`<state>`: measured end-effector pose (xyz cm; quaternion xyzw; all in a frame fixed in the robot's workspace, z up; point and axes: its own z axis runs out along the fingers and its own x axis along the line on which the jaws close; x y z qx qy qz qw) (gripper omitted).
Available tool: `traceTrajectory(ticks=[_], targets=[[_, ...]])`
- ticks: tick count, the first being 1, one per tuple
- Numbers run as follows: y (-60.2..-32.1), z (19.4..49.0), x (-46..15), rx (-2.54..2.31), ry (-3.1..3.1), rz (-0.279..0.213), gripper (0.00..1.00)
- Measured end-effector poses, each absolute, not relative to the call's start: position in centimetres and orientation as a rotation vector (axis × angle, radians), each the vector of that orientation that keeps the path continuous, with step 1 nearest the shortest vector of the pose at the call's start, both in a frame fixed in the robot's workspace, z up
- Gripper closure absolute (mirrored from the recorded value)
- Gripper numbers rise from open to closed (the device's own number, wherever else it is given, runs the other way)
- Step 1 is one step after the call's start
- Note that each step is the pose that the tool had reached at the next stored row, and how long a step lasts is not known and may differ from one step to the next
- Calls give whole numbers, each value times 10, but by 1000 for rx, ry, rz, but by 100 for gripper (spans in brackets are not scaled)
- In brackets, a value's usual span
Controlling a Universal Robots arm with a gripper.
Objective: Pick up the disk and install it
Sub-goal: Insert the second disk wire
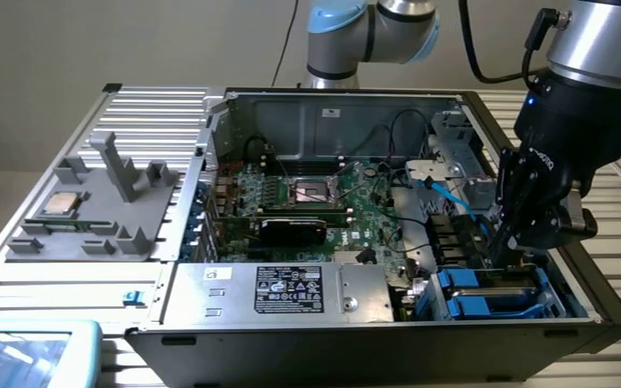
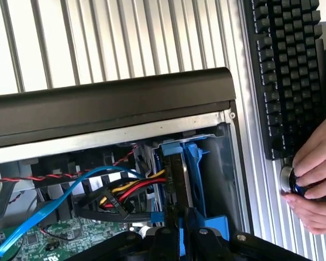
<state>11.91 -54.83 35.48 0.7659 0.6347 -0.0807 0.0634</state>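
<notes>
one gripper (image 1: 504, 242), mine, nearly closed, pinches the disk (image 2: 176, 179) on edge inside the computer case (image 1: 322, 339) bay.

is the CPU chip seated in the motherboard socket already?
No: the CPU chip lies on the grey fixture outside the case, at the exterior view's left, and the motherboard socket sits without it.

Black gripper (image 1: 516, 242) over blue carrier of the disk (image 2: 179, 168). Green motherboard (image 1: 322, 202) inside black-edged, silver-walled computer case (image 1: 397, 335). Silver power supply (image 1: 278, 291) bearing black sticker. Grey ribbed table (image 2: 125, 38). Black keyboard (image 2: 285, 70). Red, yellow, blue cables (image 2: 125, 187).
</notes>
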Motion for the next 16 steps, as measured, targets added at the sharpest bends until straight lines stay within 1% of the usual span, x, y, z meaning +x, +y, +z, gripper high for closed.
traceTrajectory(ticks=[16], targets=[[-552,347,120,2309,1933,-243,84]])
